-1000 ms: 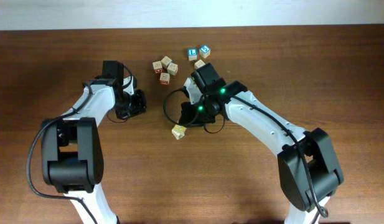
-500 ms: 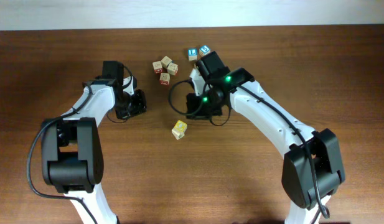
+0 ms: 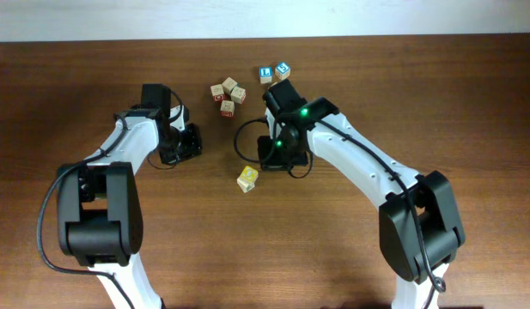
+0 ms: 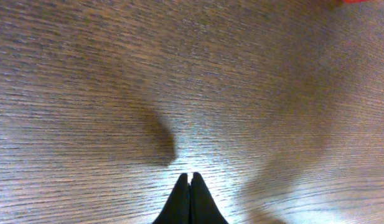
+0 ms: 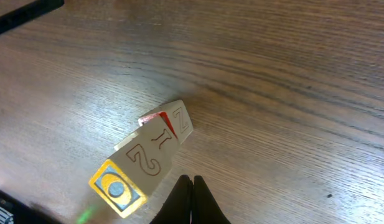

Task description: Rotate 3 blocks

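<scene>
A tan block with a yellow face [image 3: 246, 179] lies against another block in mid-table. My right gripper [image 3: 268, 160] is shut just behind and to the right of it, holding nothing. In the right wrist view that block [image 5: 137, 169] shows a carved "2" and a yellow-and-blue face just left of the shut gripper [image 5: 192, 180]. A block with a "Z" and a red side [image 5: 173, 121] touches its far corner. Several more tan blocks [image 3: 228, 94] are clustered at the back, one with red marks [image 3: 228, 107]. My left gripper [image 3: 187, 142] is shut over bare wood [image 4: 190, 178].
Two blue-faced cubes [image 3: 274, 71] sit at the back, just beyond the right arm's wrist. A black cable [image 3: 240, 142] loops beside the right gripper. The table's far edge [image 3: 265, 38] runs close behind the cubes.
My right gripper has drawn back from the yellow-faced block toward the far side. The block has settled a little and lies free. The left arm has not moved.
</scene>
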Controlling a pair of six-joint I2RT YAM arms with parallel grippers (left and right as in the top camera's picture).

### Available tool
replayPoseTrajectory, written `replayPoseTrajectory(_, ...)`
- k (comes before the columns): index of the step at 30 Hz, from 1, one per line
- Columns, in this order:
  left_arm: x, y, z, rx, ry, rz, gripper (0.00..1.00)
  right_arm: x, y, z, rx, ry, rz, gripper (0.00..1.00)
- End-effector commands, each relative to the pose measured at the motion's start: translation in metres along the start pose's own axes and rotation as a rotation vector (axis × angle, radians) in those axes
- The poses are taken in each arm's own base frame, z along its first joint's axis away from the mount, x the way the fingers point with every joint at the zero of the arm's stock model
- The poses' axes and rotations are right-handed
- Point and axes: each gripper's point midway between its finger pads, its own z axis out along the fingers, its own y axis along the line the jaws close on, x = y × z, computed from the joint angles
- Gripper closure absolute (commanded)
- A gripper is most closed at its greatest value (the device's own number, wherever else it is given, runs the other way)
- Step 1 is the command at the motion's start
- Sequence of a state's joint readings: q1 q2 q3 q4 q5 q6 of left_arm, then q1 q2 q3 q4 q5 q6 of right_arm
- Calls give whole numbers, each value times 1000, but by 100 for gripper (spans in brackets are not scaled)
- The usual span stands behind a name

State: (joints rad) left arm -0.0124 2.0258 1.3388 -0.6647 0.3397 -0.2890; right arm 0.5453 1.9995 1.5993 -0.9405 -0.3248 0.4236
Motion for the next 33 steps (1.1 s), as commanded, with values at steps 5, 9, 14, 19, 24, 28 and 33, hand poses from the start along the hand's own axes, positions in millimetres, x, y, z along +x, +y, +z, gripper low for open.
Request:
replayPoseTrajectory(5, -1, 3, 1, -5, 0, -14, 100, 1, 3, 4, 19, -3, -1, 96)
replayPoseTrajectory(9, -1, 3, 1, -5, 0, -14, 100, 6, 7, 5, 22, 9, 1, 96)
replayPoseTrajectory(14, -1, 3, 1, -5, 0, -14, 100, 14, 4, 6, 44, 34, 70, 96)
replayPoseTrajectory(19, -1, 3, 1, -6, 0, -14, 100, 24, -2, 12, 61, 63, 142, 96)
replayPoseTrajectory(24, -1, 3, 1, -6, 0, -14, 100, 33, 5, 20, 69, 78, 147, 96)
replayPoseTrajectory(28, -1, 3, 1, -6, 0, -14, 100, 34, 10, 21, 64, 73, 144, 96)
replayPoseTrajectory(33, -1, 3, 1, -6, 0, -15, 100, 34, 10, 22, 63, 72, 151, 96)
